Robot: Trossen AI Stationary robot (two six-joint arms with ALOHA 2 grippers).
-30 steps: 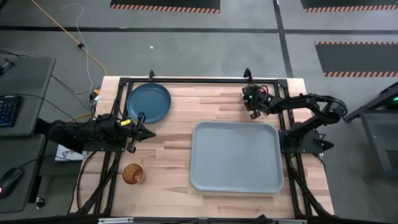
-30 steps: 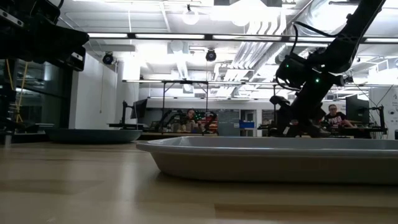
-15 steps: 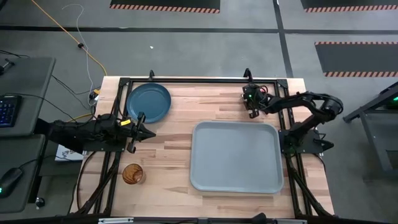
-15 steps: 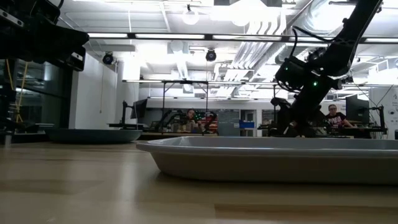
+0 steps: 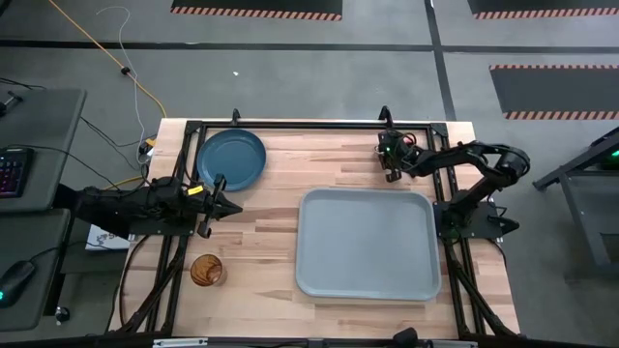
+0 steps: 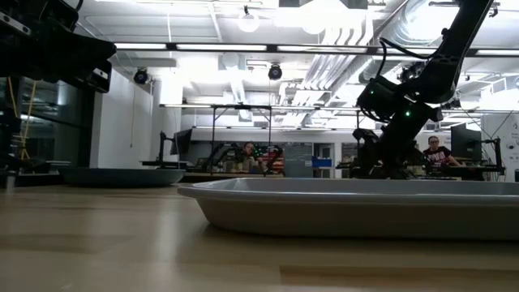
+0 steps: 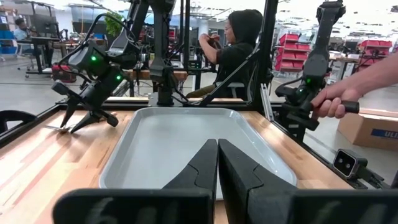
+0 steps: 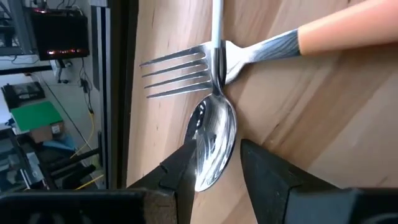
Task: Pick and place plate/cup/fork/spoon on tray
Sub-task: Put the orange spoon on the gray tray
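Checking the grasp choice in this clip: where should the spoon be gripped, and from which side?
Grip the spoon across its bowl or neck, from above. It lies flat on the table, its thin handle crossing the fork, so a handle grasp risks snagging the fork. The right gripper already straddles the bowl, fingers open.
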